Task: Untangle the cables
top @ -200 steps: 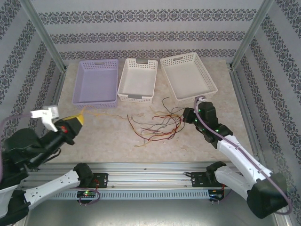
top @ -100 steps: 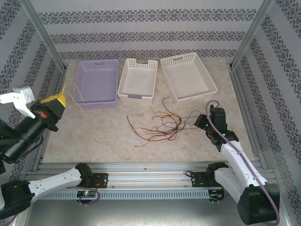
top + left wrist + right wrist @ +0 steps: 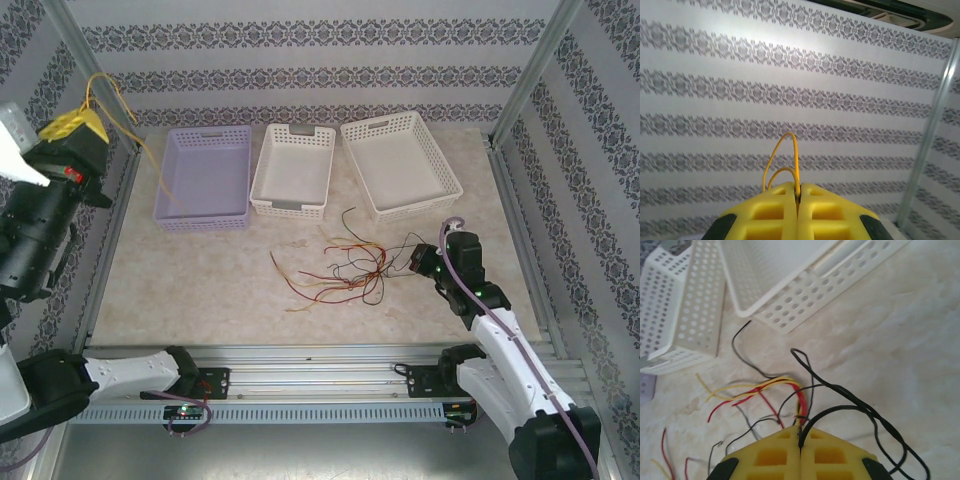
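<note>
Your left gripper (image 3: pixel 78 125), upper left, pinches a yellow cable (image 3: pixel 796 160) shut-fingered; your right gripper (image 3: pixel 800 436) (right of centre) clamps a black cable (image 3: pixel 840 409) from the tangle (image 3: pixel 340 268).

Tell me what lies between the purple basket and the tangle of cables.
Nothing: in the top external view, bare tabletop separates the purple basket from the tangle of cables.

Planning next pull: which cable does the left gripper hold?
The yellow cable, raised high; the tangle lies on the table, a black cable in the right gripper.
</note>
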Controlling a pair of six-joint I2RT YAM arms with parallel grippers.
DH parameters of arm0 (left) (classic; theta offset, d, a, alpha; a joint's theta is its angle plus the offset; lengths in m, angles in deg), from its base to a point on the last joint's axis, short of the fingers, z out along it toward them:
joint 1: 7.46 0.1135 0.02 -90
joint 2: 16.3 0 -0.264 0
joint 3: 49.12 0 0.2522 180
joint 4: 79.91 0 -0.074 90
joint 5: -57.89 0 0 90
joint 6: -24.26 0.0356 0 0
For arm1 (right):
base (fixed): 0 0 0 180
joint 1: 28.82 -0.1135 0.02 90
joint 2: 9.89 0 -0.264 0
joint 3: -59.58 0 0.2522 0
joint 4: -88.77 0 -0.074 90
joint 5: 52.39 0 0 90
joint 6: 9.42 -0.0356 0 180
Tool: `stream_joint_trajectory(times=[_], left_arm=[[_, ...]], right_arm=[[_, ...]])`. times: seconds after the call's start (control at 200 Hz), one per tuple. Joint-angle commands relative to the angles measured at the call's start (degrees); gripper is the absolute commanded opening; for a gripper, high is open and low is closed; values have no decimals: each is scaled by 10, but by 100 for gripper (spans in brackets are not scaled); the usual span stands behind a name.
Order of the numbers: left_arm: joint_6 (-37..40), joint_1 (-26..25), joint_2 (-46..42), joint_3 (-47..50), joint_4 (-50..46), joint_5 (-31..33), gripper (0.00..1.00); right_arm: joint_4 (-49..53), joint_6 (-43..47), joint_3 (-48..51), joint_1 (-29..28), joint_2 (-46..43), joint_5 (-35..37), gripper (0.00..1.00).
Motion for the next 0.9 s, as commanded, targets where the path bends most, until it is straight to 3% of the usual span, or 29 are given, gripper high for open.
stream_joint_trajectory(times=[0.0,0.26,0.455,0.57,0.894], left_arm=[[130,-7,30,-4,112,41,0],[283,-6,95,19,251,69,0],[332,9,134,35,315,62,0],[294,52,149,46,298,37,0],[102,238,197,61,215,-76,0]], right_arm=[[17,11,-49,-29,-15,2,0],[51,44,-133,-132,-25,39,0],[71,69,-183,-195,-17,60,0],[77,79,-201,-218,-16,63,0],[107,102,-241,-247,-15,59,0]])
